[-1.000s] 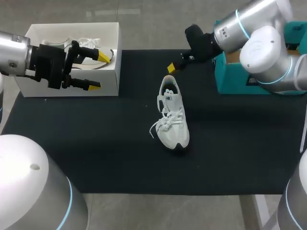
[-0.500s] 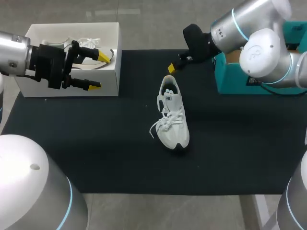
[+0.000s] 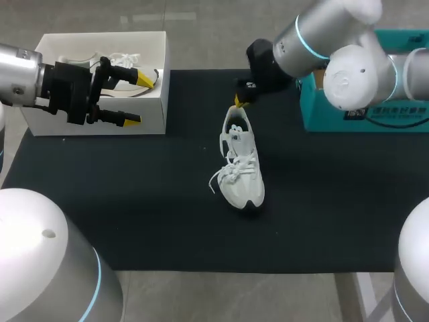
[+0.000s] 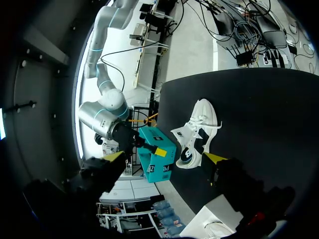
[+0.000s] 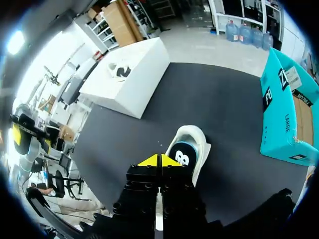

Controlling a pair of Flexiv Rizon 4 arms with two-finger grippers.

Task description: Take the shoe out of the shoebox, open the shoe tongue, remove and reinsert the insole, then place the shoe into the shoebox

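A white laced shoe (image 3: 241,168) lies on the black mat (image 3: 134,201) near its middle, toe toward me. In the right wrist view its heel opening (image 5: 192,145) is just ahead of the shut yellow tips. My right gripper (image 3: 239,100) (image 5: 158,160) hangs shut and holding nothing, right above the heel's back edge. The white shoebox (image 3: 151,40) (image 5: 134,82) stands at the far left with another white shoe (image 3: 124,64) inside. My left gripper (image 3: 137,99) (image 4: 164,157) is open over the box's front right corner, holding nothing. The left wrist view shows the shoe (image 4: 197,132) far ahead.
A teal box (image 3: 335,111) (image 5: 281,114) (image 4: 157,160) stands at the mat's far right, beside my right arm. The mat's near half is bare black cloth.
My right arm has swung left and brought its shut gripper closer to the shoe's heel. The left arm and the shoe have stayed put.
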